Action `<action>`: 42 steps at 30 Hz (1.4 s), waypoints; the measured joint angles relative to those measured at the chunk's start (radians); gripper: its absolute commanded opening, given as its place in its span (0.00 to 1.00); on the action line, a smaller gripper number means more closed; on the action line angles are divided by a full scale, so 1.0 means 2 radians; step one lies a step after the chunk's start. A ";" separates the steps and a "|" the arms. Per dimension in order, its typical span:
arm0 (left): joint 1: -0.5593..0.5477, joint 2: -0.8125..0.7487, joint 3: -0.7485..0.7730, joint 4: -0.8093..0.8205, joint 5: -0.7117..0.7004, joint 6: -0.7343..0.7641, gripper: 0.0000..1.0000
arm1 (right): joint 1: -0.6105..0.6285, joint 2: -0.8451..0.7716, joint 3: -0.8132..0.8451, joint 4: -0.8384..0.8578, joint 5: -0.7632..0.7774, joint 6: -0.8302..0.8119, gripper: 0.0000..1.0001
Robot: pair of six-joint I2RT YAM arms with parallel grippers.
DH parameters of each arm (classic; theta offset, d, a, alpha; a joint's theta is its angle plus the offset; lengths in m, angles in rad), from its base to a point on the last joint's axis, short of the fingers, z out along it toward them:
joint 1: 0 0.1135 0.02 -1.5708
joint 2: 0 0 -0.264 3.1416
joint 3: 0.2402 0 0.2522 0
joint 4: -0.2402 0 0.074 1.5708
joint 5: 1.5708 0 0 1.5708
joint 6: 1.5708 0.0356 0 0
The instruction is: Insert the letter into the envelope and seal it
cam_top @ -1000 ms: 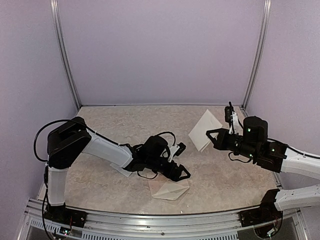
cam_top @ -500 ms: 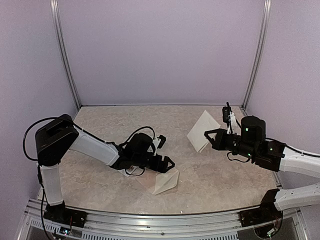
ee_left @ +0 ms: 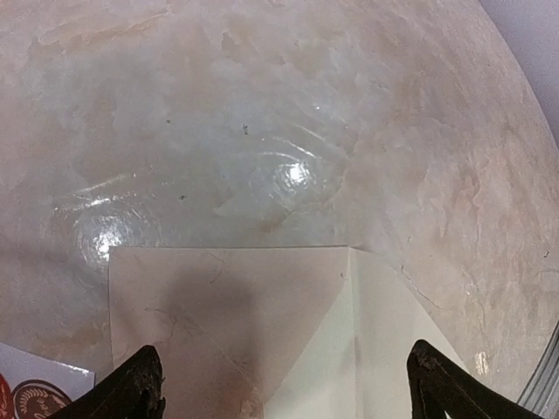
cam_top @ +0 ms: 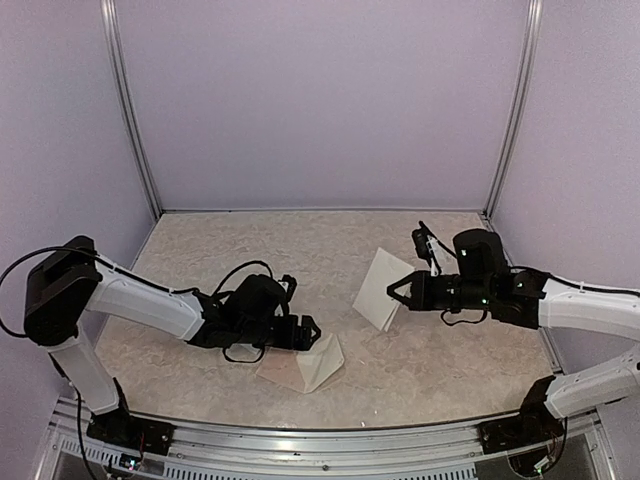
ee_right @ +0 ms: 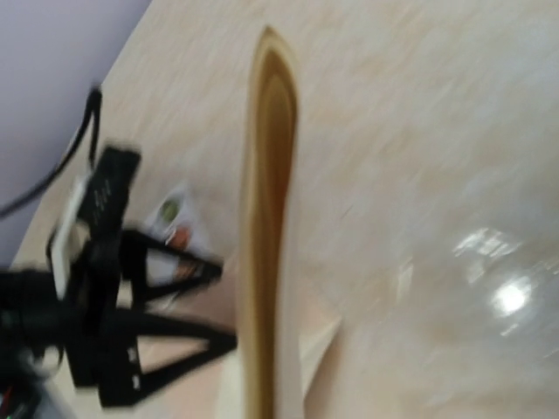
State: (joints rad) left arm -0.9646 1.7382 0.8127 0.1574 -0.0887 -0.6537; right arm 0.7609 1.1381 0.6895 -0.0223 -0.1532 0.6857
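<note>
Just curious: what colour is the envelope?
Pale cream-pink; the envelope shows best in the left wrist view.

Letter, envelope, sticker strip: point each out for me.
letter (cam_top: 372, 290), top external view, plain back face.
envelope (ee_left: 218, 297), left wrist view, body panel.
sticker strip (ee_left: 35, 384), left wrist view, white corner.

A beige marbled table top (cam_top: 300, 240) fills the base of the booth, glossy, with white glare spots (ee_left: 295, 172) on it. The back wall (cam_top: 320, 100) at 12 o'clock and the side walls (cam_top: 50, 150) at 9 and 3 are plain lilac. Slim metal posts (cam_top: 130, 110) stand in the far corners, at 11 and 1 o'clock. A silver rail (cam_top: 300, 445) runs along the table's edge at 6 o'clock
</note>
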 measured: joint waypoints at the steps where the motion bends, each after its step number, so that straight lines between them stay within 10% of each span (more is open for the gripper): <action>1: -0.002 -0.014 -0.004 -0.007 0.000 -0.001 0.91 | -0.002 0.007 0.003 -0.003 -0.019 0.002 0.00; 15: 0.003 -0.094 -0.084 -0.046 0.020 -0.040 0.71 | 0.009 0.123 0.019 0.020 -0.234 0.092 0.00; 42: 0.012 -0.109 -0.124 -0.018 0.047 -0.092 0.58 | 0.034 0.284 0.053 -0.035 -0.210 0.160 0.00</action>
State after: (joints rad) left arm -0.9409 1.5200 0.5652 0.1211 0.0059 -0.8383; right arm 0.8291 1.7054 0.7963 -0.0914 -0.5728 1.0058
